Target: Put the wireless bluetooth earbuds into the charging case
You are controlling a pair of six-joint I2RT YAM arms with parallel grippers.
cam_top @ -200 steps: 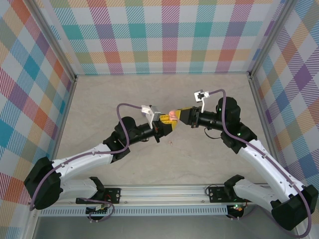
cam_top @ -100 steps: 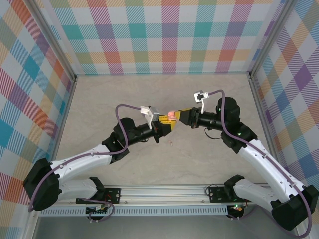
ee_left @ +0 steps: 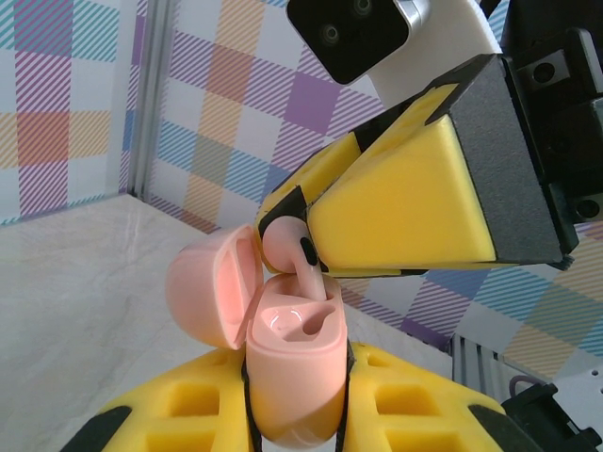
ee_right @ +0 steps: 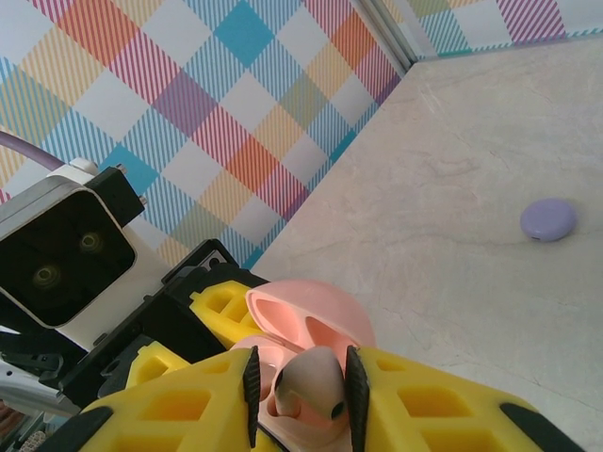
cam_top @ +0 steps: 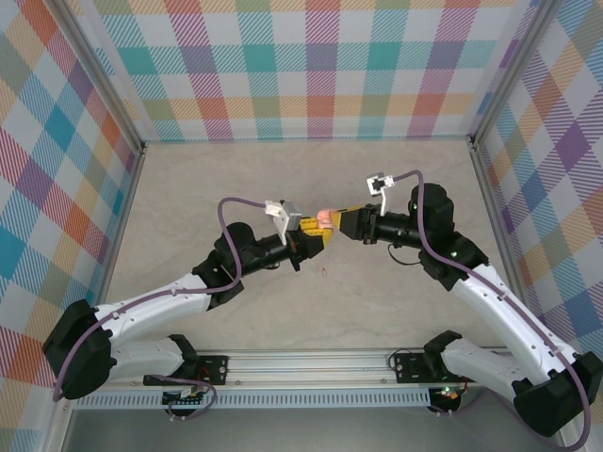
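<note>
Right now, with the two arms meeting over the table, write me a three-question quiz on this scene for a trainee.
1. True or false: the pink charging case is closed.
2. Which gripper holds that case?
3. What sits between the fingers of the right gripper?
A) a purple bud
B) a pink earbud, its stem down in the case
C) a screwdriver

Key: 1 false, it is open. 2 the left gripper. 3 B.
</note>
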